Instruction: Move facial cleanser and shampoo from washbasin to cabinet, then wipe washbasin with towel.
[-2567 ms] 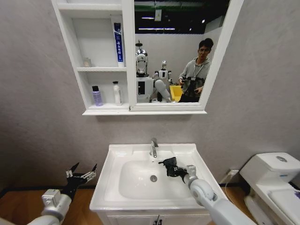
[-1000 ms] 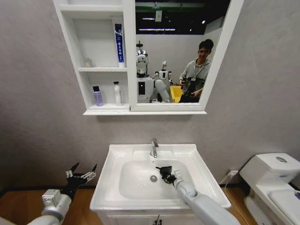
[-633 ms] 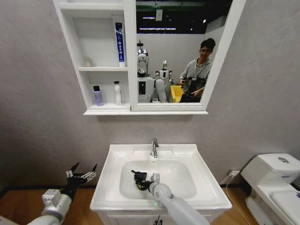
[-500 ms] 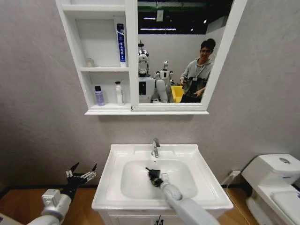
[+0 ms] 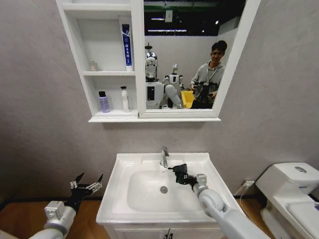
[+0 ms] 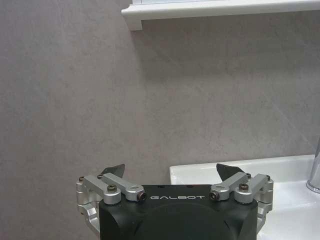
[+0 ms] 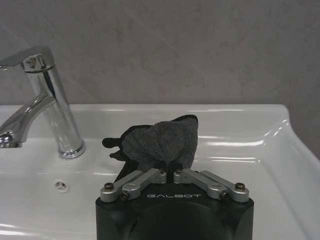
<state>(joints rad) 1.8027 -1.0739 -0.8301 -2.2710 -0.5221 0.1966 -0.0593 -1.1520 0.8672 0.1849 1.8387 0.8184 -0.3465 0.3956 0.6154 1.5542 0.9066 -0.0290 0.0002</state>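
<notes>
The small dark grey towel (image 5: pixel 178 170) is bunched in my right gripper (image 5: pixel 183 176), which is shut on it at the back right of the washbasin (image 5: pixel 115 199) bowl, beside the chrome tap (image 5: pixel 163 157). The right wrist view shows the towel (image 7: pixel 161 141) pressed on the white ceramic ahead of the gripper (image 7: pixel 170 173), with the tap (image 7: pixel 52 105) off to one side. In the cabinet (image 5: pixel 75 64), the lowest niche holds a lilac bottle (image 5: pixel 103 102) and a white bottle (image 5: pixel 124 99), and a blue-and-white tube (image 5: pixel 125 45) stands above. I cannot tell which is the facial cleanser or the shampoo. My left gripper (image 5: pixel 87 185) hangs open, low at the washbasin's left.
A white toilet (image 5: pixel 294 186) stands at the right. The cabinet's mirror (image 5: pixel 199 30) hangs over the tap. In the left wrist view the open left gripper (image 6: pixel 170 169) faces the grey wall, with the washbasin corner (image 6: pixel 200 172) just beyond it.
My right gripper swept the towel from the bowl's back right across to its left, then returned to the back right beside the tap. The left arm stayed still.
</notes>
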